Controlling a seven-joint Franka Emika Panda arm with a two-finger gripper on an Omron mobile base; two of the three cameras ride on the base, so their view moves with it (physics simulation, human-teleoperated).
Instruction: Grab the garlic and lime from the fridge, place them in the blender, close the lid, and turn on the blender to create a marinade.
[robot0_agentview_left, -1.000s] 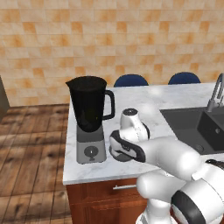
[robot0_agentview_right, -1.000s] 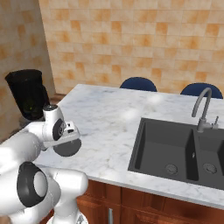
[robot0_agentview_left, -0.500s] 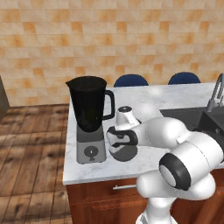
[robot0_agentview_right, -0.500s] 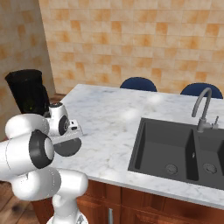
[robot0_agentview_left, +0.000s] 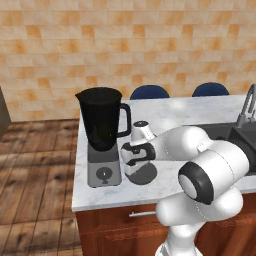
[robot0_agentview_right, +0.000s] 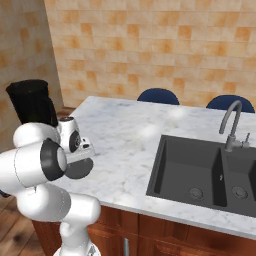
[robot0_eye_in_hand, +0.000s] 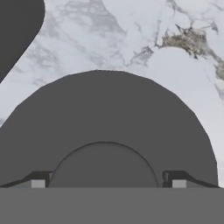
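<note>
Lowered since a second ago: white two-finger gripper (robot0_agentview_left: 134, 161), now down over the flat round dark grey lid (robot0_eye_in_hand: 109, 131) where it earlier hovered higher; arm elbow swung forward.

Nearest: fingertips (robot0_eye_in_hand: 37, 180) spread wide, straddling the lid's small raised centre circle, not yet closed on anything. Lid flat on the white marble counter (robot0_agentview_right: 130, 145), directly beneath the hand.

Beyond: tall black see-through blender jar on square grey base (robot0_agentview_left: 102, 135), just beside the lid, to the hand's left, rim open and uncovered.

Judgement: close on knob, lift, carry left onto rim.
</note>
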